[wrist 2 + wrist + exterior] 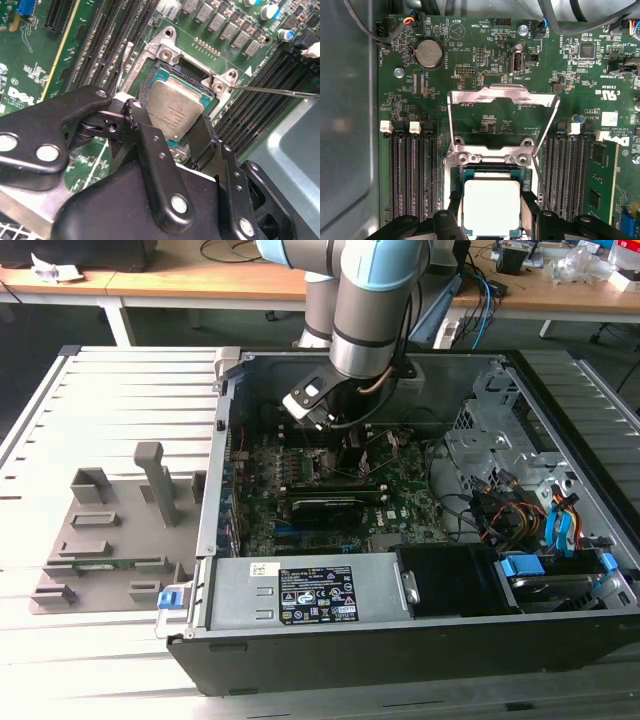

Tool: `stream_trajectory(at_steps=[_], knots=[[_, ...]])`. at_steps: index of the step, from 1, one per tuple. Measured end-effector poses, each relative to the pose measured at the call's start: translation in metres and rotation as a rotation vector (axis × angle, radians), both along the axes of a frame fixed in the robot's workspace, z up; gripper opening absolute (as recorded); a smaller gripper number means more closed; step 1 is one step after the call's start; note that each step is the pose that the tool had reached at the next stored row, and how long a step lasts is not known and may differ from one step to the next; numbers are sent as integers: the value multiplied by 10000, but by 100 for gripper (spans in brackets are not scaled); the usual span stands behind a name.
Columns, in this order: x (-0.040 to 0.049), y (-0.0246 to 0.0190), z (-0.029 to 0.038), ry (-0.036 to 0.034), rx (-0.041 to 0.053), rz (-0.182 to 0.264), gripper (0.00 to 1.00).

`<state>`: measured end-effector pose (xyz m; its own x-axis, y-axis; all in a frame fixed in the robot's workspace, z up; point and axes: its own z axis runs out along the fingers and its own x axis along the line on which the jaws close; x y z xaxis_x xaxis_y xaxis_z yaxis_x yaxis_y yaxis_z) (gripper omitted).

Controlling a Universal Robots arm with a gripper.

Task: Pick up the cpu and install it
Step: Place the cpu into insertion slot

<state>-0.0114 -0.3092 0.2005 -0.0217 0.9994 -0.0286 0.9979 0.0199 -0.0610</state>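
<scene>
The cpu (175,107) (491,205), a flat square chip with a silvery-white top, sits over the open motherboard socket (167,52) (490,159), level with its frame. My gripper (167,122) (492,207) reaches down inside the computer case (335,455). Its two black fingers (137,117) press against opposite edges of the chip, so it is shut on the cpu. In the first wrist view the socket's metal load plate (502,97) stands flipped open beyond the chip. The thin release lever (272,91) sticks out to one side. I cannot tell whether the chip rests fully in the socket.
Rows of memory slots (412,175) (567,175) flank the socket on both sides. The case's metal wall (222,440) is close by. A grey fixture (110,540) lies on the slatted table at the exterior view's left. The power supply (300,592) and drive cage (500,445) crowd the case.
</scene>
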Motion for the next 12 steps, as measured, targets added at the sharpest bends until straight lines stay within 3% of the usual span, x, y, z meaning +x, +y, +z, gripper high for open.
stream_trajectory(at_steps=[12], knots=[[-2, 14, -46, 1, -12, 7, 55]])
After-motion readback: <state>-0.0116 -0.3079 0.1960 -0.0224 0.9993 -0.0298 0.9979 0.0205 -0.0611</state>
